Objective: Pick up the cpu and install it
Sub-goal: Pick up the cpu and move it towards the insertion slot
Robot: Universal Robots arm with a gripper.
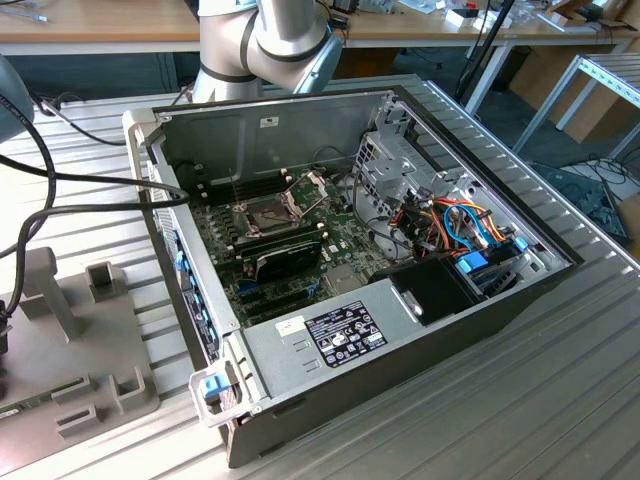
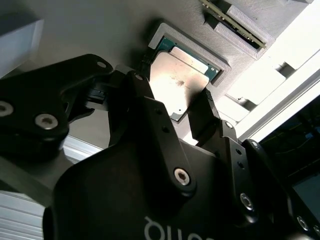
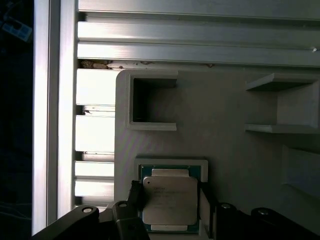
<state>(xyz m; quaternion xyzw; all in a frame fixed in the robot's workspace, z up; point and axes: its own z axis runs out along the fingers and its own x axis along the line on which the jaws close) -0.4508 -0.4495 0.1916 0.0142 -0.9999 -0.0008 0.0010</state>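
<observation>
Pickup not yet made: cpu (image 3: pixel 169 201) is seen seated flat in its recess in the grey holder block (image 3: pixel 165 125), in the first wrist view. Gripper (image 3: pixel 171 194) is set astride it, jaws apart w/ a narrow gap at either edge of the chip; no lift is shown. In the exterior view the desktop case (image 1: pixel 260 125) lies opened & the motherboard socket (image 1: pixel 266 212) looks unfilled. Judged approx. at grasp stage; carry & install are left

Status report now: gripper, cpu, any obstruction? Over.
Gripper at the cpu. Cpu lies flat in grey holder recess, not lifted. Nothing lies on it.
</observation>
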